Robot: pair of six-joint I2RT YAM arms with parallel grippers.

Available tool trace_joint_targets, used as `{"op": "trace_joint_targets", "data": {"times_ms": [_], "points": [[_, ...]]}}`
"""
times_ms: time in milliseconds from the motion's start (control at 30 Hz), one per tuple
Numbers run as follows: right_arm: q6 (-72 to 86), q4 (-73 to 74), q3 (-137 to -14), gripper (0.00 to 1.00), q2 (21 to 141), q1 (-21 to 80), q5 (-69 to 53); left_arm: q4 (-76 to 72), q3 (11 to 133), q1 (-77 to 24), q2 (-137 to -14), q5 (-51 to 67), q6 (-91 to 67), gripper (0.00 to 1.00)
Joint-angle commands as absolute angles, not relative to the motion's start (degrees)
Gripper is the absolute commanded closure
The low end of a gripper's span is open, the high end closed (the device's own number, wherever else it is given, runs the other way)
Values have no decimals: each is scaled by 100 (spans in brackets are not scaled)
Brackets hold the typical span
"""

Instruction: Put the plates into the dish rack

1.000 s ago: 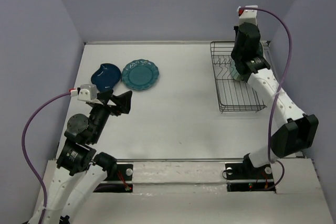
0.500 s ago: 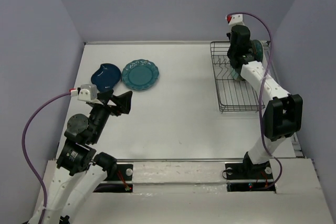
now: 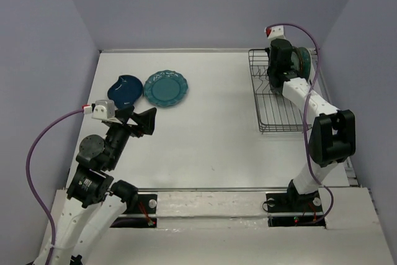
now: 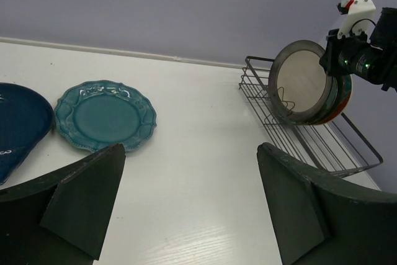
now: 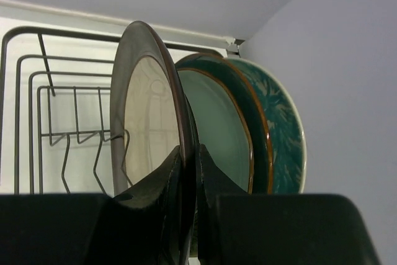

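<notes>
My right gripper (image 5: 189,153) is shut on the rim of the cream plate with a dark rim (image 5: 146,122), which it holds upright at the far end of the black wire dish rack (image 3: 282,119). Close behind it stand a pale green plate (image 5: 217,128) and a plate with teal flowers (image 5: 282,134). The left wrist view shows the cream plate (image 4: 302,82) upright in the rack (image 4: 322,147). The scalloped teal plate (image 3: 165,88) and the dark-blue leaf plate (image 3: 124,89) lie flat at the table's far left. My left gripper (image 3: 138,121) is open and empty above the table, short of them.
Upright wire tines (image 5: 68,147) stand in the rack's nearer part, left of the cream plate. The rack sits close to the right wall and back wall. A purple cable runs from each wrist camera.
The right gripper has shifted left and down with the cream plate, bringing it close to the plates at the rack's far end. The left arm has not moved.
</notes>
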State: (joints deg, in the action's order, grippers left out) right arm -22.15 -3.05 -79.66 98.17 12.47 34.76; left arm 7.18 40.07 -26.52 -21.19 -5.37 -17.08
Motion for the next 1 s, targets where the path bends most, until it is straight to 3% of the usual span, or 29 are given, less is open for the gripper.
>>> {"op": "trace_joint_targets", "data": {"times_ms": [0,267,333,367,400,433,467,567,767,967], "points": [[-2057,-1248,-7954,93,9369,1204,3595,492,3999,-2646,-2101,-518,-1687,1],[-1144,-1204,-7375,93,9360,1204,3735,501,3990,-2646,-2100,-519,-1687,1],[-923,-1204,-7330,88,9352,1151,3910,501,3990,-2646,-2109,-519,-1687,1],[-792,-1169,-7330,82,9334,1151,3955,501,3999,-2646,-2118,-510,-1687,1],[-730,-1125,-7391,66,9325,1151,3981,492,3990,-2654,-2118,-510,-1696,1],[-608,-968,-7453,55,9308,1151,3990,501,3990,-2646,-2127,-510,-1688,1],[-554,-889,-7514,36,9247,1151,4008,492,3990,-2654,-2127,-518,-1688,1],[-169,-294,-7943,14,8975,1151,3651,492,3999,-2646,-2153,-519,-1687,1],[913,501,-8157,9,8386,1422,2656,475,3999,-2602,-2171,-519,-1688,1],[2318,370,-7674,13,8323,2371,1427,475,3999,-2505,-2241,-518,-1687,1]]}}
